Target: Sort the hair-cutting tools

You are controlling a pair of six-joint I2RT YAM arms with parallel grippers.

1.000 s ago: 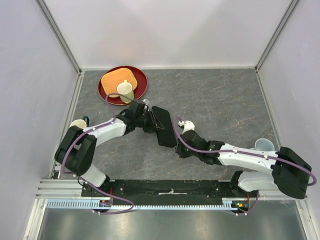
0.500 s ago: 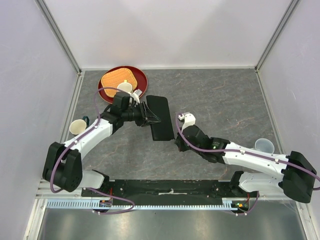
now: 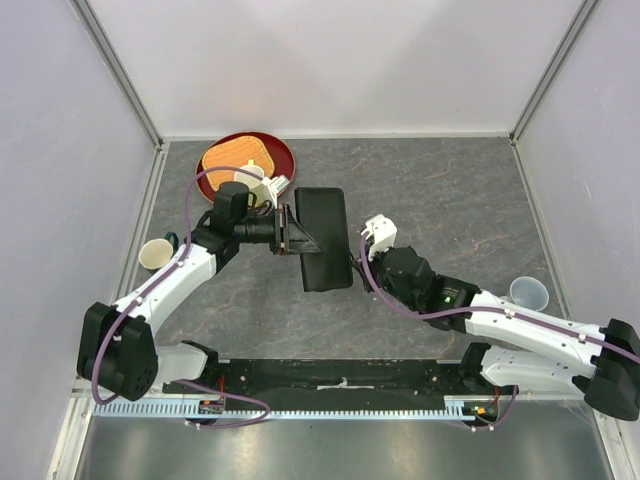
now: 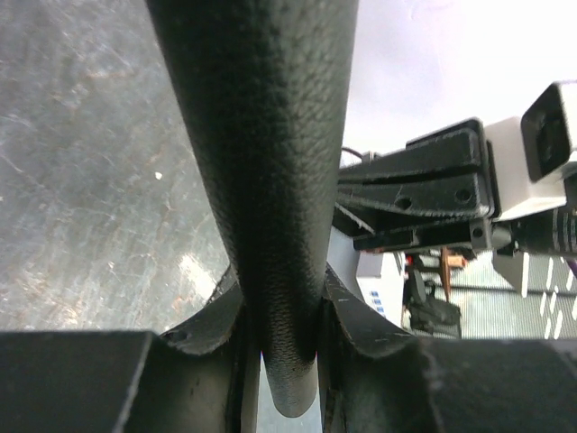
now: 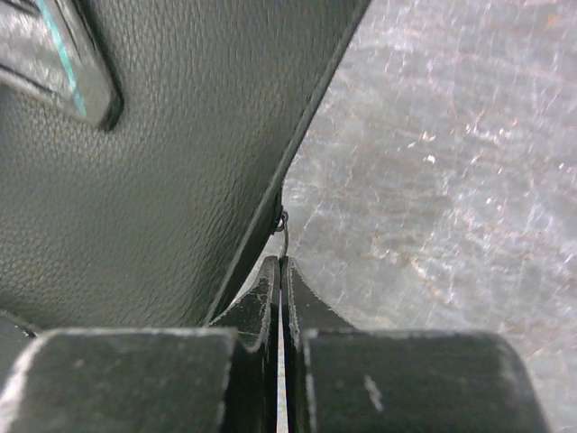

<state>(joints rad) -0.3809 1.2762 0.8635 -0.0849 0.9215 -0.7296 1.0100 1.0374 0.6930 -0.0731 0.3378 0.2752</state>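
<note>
The black zip case (image 3: 322,235) is held above the table between both arms. My left gripper (image 3: 290,232) is shut on its left edge; in the left wrist view the rounded leather edge (image 4: 270,180) runs up between the jaws of that gripper (image 4: 279,311). My right gripper (image 3: 357,272) is shut on the thin metal zip pull (image 5: 283,236) at the case's lower right corner; the case (image 5: 162,162) fills the left of the right wrist view, above the gripper (image 5: 280,268). No combs or scissors are in view.
A red round tray (image 3: 285,165) with an orange mat and a cream cup stands at the back left. A cream cup (image 3: 155,255) stands by the left wall. A clear cup (image 3: 528,292) stands at the right. Grey table surface surrounds the arms.
Both arms have moved up with the case. The case has straightened and sits slightly farther back. The right arm has stretched out, still on the zip pull.
</note>
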